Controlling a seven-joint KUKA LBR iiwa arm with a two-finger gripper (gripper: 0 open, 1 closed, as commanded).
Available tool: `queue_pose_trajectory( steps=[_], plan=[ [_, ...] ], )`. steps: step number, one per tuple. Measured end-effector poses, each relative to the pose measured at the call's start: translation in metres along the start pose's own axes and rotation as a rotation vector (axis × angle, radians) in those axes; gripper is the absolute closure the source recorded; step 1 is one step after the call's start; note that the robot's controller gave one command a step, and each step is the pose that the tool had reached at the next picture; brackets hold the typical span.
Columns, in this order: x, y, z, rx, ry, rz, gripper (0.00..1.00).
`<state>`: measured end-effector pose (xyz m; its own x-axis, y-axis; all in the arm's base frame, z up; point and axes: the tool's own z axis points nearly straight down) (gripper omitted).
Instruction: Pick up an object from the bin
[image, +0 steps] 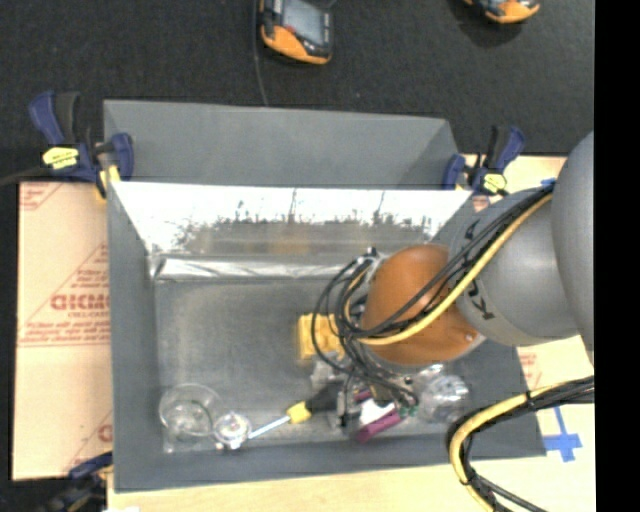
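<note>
Progress looks early: nothing is visibly lifted clear, so by my reading the grasp and the lift are both left for you to do. The likeliest target is the small magenta cylinder (372, 427), which lies near the front wall, just below the arm's orange wrist cover (410, 300) and its looped cables. You cannot tell whether the jaws are open or closed, or hold anything, because the cover and cables hide them. Just left of the cylinder lies a screwdriver with a thin pale shaft and a yellow-and-black handle (275, 423). Behind it is a yellow block (306, 336), and to its right some crumpled clear plastic (442, 392). Well apart, in the front left corner of the grey metal bin (130, 300), sit a clear plastic cup (186, 410) and a small clear round piece (230, 430).
</note>
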<state>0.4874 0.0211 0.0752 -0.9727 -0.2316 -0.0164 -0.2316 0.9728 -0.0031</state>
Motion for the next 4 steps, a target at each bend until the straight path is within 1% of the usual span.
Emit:
queue_pose_trajectory(
  steps=[1,2,3,4],
  plan=[
    [0.002,0.001,-0.021,-0.004,0.006,0.003,1.0],
    [0.0,0.0,-0.049,-0.002,0.002,0.005,1.0],
    [0.001,0.0,-0.082,-0.004,0.009,0.007,1.0],
    [0.001,-0.001,-0.135,-0.004,0.012,0.008,1.0]
  ],
)
